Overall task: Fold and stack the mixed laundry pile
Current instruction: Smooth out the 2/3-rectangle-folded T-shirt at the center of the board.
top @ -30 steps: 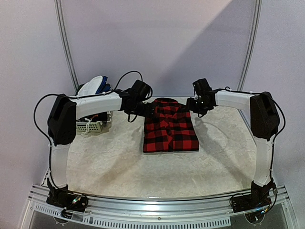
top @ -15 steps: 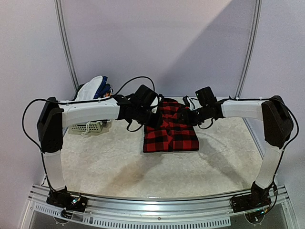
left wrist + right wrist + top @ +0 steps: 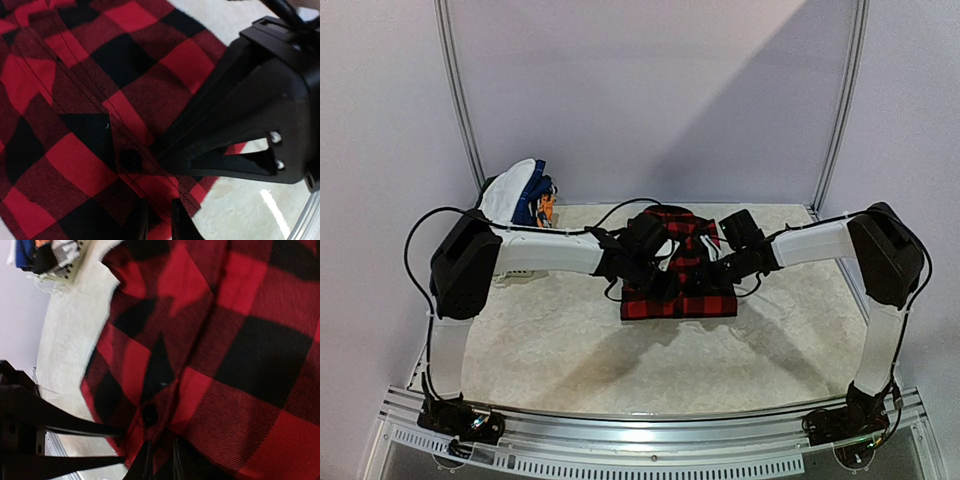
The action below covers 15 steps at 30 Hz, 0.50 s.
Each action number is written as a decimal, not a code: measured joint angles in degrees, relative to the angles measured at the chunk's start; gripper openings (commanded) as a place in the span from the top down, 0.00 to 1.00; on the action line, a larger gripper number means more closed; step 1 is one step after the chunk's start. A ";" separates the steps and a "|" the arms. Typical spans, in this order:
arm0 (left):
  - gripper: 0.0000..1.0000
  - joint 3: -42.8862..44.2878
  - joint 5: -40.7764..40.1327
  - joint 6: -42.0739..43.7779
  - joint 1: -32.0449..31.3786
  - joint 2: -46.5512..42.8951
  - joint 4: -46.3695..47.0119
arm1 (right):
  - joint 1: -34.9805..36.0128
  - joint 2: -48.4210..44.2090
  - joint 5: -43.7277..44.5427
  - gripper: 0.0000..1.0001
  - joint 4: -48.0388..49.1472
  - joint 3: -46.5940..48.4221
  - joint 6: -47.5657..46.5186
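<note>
The red-and-black plaid shirt (image 3: 682,296) lies in the middle of the table, its near part between the two grippers. My left gripper (image 3: 658,272) is shut on a fold of the plaid (image 3: 75,100) near a black button (image 3: 130,159); its fingertips (image 3: 178,220) stand close together with cloth between them. My right gripper (image 3: 718,268) pinches the same shirt (image 3: 250,340) from the other side, shut by the same button (image 3: 149,414). Each wrist view shows the other gripper close by. The rest of the mixed laundry pile (image 3: 515,192), white and blue cloth, sits at the far left.
A white lattice basket (image 3: 75,271) holds the pile at the table's far left corner, mostly behind my left arm in the top view. The mottled white table (image 3: 570,340) stretches in front of the shirt. Metal frame posts (image 3: 460,100) rise at the back corners.
Both grippers closed on the shirt's near part, having moved toward the near side and each other. The shirt's footprint is about the same.
</note>
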 measured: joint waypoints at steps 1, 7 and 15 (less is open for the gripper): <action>0.84 0.00 0.22 -0.02 0.00 0.83 0.26 | 0.00 0.39 0.00 0.84 0.09 -0.63 -0.02; 0.85 -0.52 1.57 -1.07 -0.26 4.22 2.51 | 0.00 2.60 -0.07 0.85 2.19 -2.71 0.17; 0.86 -3.34 0.76 -2.75 -0.57 4.28 6.16 | 0.00 3.74 -0.57 0.85 5.25 -3.69 0.92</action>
